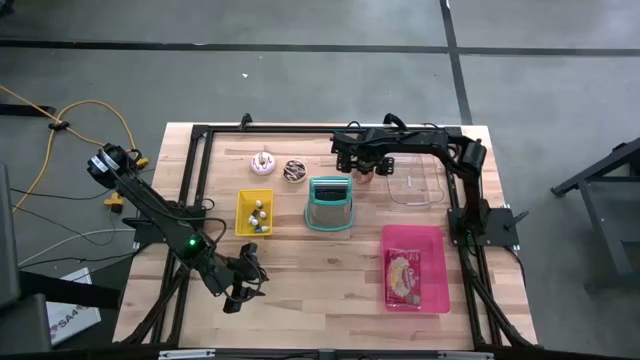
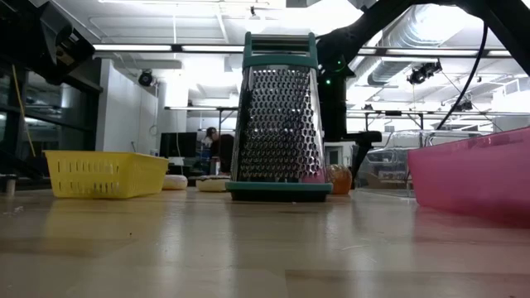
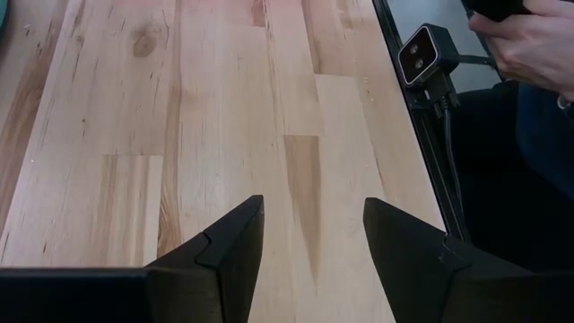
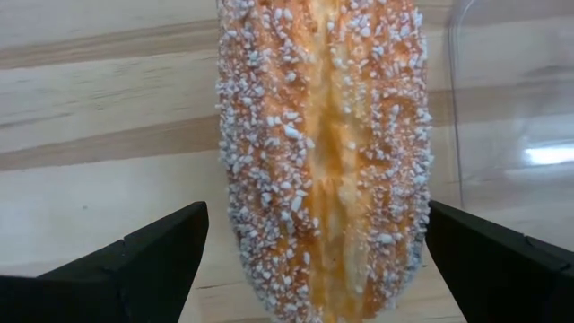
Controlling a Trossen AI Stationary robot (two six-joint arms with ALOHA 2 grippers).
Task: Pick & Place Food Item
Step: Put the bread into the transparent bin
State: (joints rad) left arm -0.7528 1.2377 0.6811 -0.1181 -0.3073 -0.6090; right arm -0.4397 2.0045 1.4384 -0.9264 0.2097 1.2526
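Pastry (image 4: pixel 325 161), sugar-crusted, is lying on the desk (image 1: pixel 300 260) beside a clear tray (image 1: pixel 418 187), the right hand (image 1: pixel 366 165) hanging spread astride it, seemingly lining up a grasp, while the left hand (image 1: pixel 240 290) is waiting released.

Bare wooden table (image 1: pixel 330 265) between grater (image 1: pixel 329 203) and pink tray (image 1: pixel 415 268).

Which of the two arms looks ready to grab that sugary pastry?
The right. Its end effector hangs open directly over the sugar-crusted pastry, one finger on each side. The left end effector waits open at the table's near edge, above bare wood.
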